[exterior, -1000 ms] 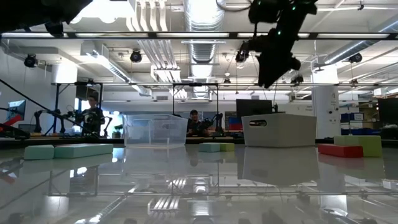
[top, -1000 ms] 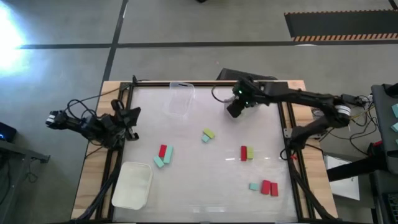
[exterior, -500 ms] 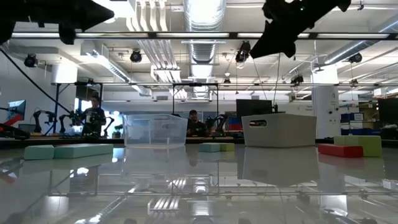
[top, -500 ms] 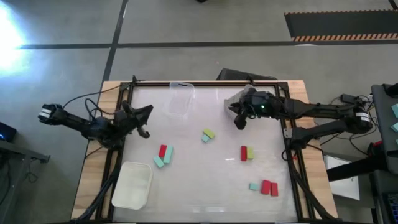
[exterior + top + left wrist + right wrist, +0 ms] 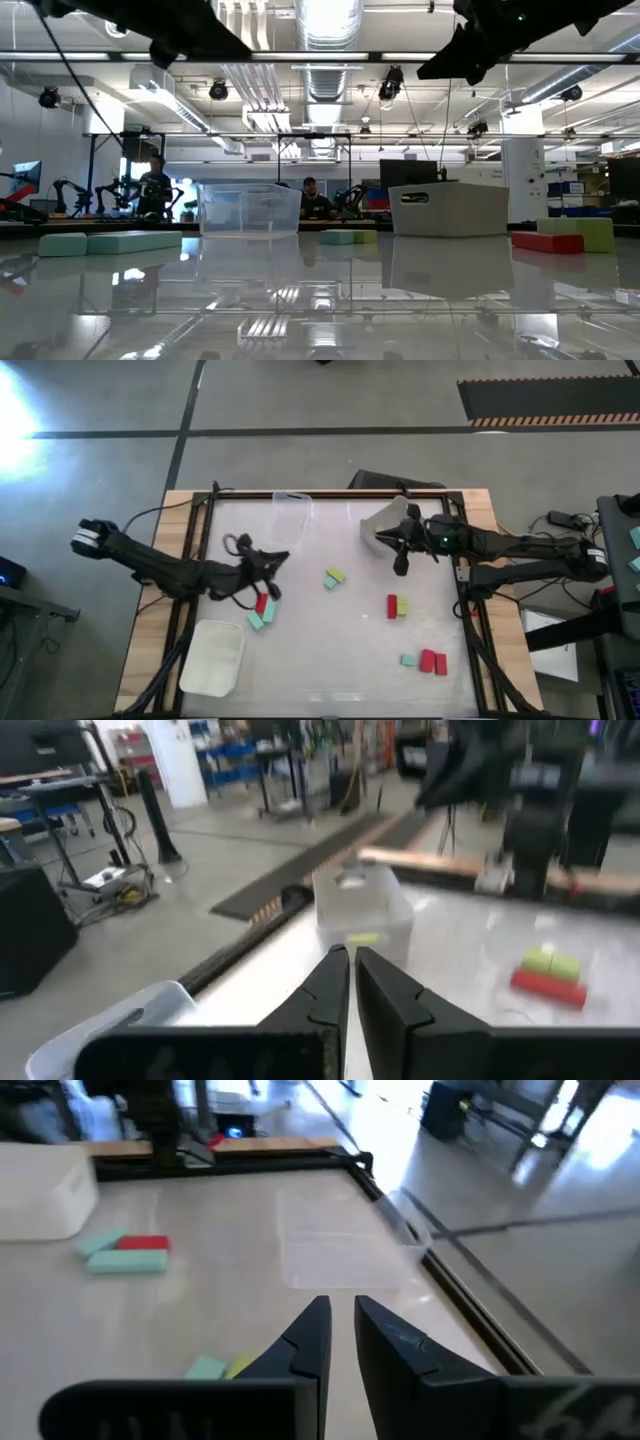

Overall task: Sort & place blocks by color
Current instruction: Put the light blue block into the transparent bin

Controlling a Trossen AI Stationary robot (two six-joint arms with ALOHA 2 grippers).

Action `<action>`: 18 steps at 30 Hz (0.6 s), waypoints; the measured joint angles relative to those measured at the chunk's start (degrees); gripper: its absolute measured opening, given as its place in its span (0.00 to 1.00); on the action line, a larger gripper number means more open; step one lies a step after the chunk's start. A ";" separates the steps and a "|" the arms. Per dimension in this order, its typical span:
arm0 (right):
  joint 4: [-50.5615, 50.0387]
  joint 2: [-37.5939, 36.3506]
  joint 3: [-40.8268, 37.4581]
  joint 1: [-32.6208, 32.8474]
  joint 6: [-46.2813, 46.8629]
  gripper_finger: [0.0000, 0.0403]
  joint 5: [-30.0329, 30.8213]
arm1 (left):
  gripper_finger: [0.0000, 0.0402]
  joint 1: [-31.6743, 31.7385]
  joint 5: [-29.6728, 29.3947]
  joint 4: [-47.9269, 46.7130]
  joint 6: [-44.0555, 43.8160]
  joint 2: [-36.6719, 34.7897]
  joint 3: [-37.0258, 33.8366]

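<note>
Background people only in low view; both end effectors (image 5: 272, 592) (image 5: 401, 567) closed, empty, overhead.

No legible txt — none anywhere

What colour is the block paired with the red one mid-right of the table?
Yellow-green block, touching the red block; clearest in the high view.

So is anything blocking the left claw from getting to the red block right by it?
Nothing visible does. In the high view the left gripper, shut and empty, hovers just behind the red block, with only bare table between them. Two teal blocks lie against the red block's far side, off the path.
</note>
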 joint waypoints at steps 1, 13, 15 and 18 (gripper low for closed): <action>1.02 -0.77 -0.73 0.02 -0.53 0.09 -0.58 | 0.02 0.00 0.05 -0.65 0.02 1.74 1.24; 10.62 -9.31 -7.06 -0.02 -7.76 0.09 -6.11 | 0.02 6.20 19.66 -13.12 -11.14 18.58 15.32; 10.91 -10.90 -7.90 -0.02 -8.75 0.09 -7.38 | 0.02 7.43 22.09 -17.20 -14.48 21.00 17.38; 12.13 -13.22 -9.53 -0.02 -9.91 0.09 -9.19 | 0.02 8.77 23.89 -23.07 -18.79 24.42 20.20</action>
